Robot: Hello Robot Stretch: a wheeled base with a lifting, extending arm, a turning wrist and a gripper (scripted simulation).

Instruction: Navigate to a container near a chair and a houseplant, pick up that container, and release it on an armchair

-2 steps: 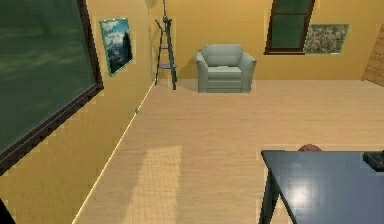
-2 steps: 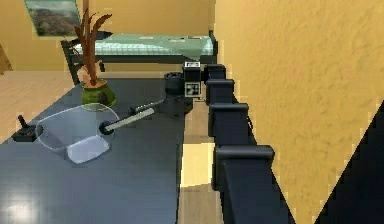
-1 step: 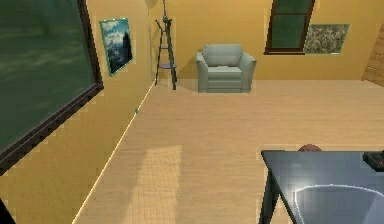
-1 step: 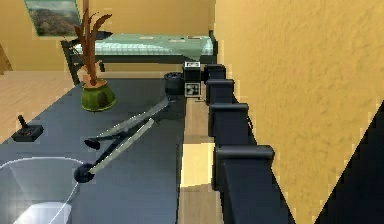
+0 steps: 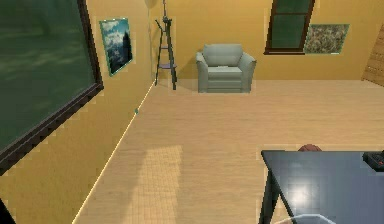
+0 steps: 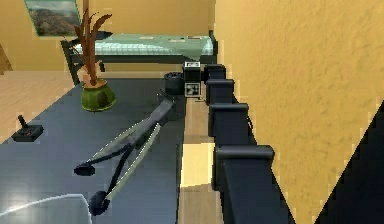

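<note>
My gripper (image 6: 93, 187) reaches low over a dark tabletop (image 6: 60, 155), its two thin fingers (image 6: 125, 140) slanting down from the dark body beside the white marker squares (image 6: 193, 82). A pale, see-through rounded container (image 6: 45, 208) lies on the table right by the fingertips, and the gripper holds nothing. A houseplant in a green pot (image 6: 97, 95) stands farther out on the same table. In the forward view a grey-green armchair (image 5: 225, 68) sits against the far wall, and the container's pale rim (image 5: 303, 217) shows at the table's near edge.
The dark table (image 5: 325, 185) takes the forward view's lower right, with a dark thing (image 5: 375, 160) on it and a small reddish thing behind it. A tall dark stand (image 5: 165, 50) stands left of the armchair. A small dark controller (image 6: 27, 130) lies on the table. A bed (image 6: 140, 45) lies beyond it. Open wooden floor (image 5: 200, 140) leads to the armchair.
</note>
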